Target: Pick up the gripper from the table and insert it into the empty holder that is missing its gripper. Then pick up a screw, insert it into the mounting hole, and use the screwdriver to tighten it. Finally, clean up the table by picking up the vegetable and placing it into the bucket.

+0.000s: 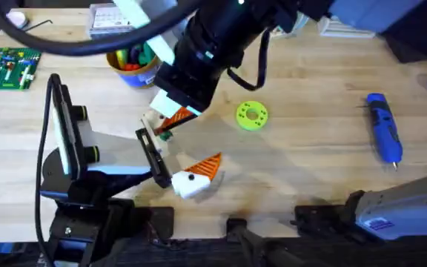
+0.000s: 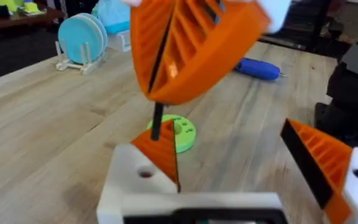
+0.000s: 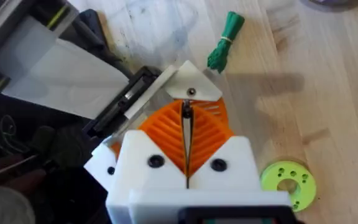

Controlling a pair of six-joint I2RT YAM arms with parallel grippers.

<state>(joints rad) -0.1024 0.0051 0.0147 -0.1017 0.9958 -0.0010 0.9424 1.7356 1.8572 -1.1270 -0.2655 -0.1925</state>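
My right gripper [image 1: 175,117] reaches across from the far side, its orange fingers [image 2: 185,50] shut on a thin dark screw [image 2: 157,121] that points down. Just under the screw is the white holder [image 3: 188,87] at my left arm's end, with an orange ribbed gripper [image 2: 160,149] seated in it. My left gripper [image 2: 241,165] stands open, its other orange finger [image 1: 207,165] apart to the side. The dark green vegetable [image 3: 224,40] lies on the table [image 1: 310,170] close by. Far right lies the blue screwdriver [image 1: 384,126]. The bucket [image 1: 132,67] stands at the back.
A lime green disc with holes [image 1: 252,115] lies right of the grippers. A green circuit board [image 1: 6,67] sits at the far left. A rack of pale blue plates [image 2: 82,40] stands on the table at its back edge. Bare wood stretches between the disc and the screwdriver.
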